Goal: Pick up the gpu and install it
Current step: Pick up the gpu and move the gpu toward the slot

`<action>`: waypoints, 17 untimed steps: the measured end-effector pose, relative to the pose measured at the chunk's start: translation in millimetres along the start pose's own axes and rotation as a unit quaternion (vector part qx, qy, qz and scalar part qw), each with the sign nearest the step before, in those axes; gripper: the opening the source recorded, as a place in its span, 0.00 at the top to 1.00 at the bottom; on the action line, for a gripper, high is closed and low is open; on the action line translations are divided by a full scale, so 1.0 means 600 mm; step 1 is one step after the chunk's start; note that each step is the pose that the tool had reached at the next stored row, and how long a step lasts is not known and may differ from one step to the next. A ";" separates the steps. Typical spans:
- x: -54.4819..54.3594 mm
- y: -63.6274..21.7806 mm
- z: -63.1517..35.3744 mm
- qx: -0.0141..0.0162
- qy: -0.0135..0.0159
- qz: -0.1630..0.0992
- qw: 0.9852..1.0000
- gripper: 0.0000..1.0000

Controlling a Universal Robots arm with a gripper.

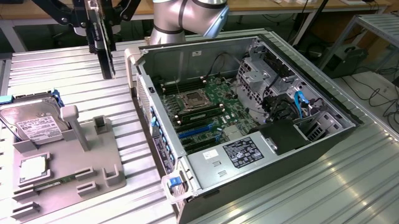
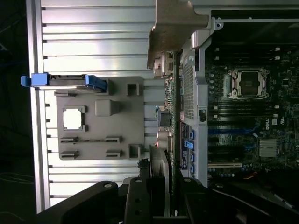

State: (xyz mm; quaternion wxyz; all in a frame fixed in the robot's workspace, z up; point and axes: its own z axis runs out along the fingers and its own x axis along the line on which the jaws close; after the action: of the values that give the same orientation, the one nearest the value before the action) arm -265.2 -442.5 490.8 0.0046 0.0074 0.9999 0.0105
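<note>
Pincer [image 2: 161, 198] clamped on gpu [image 2: 160, 163]. Card held edge-on, long axis vertical, lower end pointing down at table [image 1: 56, 65]. Hangs clear of table near its far edge, just beside open computer case [image 1: 163, 60].

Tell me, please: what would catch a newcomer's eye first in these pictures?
The open computer case, lying on its side in the middle, shows its green motherboard. At the exterior view's upper left, the end effector holds the gpu edge-on above the ribbed table, beside the case.
</note>
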 end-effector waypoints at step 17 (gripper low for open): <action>-0.021 0.000 0.000 0.000 0.000 0.000 1.000 0.72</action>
State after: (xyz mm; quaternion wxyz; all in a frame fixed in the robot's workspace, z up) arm -252.5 -442.5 490.7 0.0046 0.0074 0.9999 0.0105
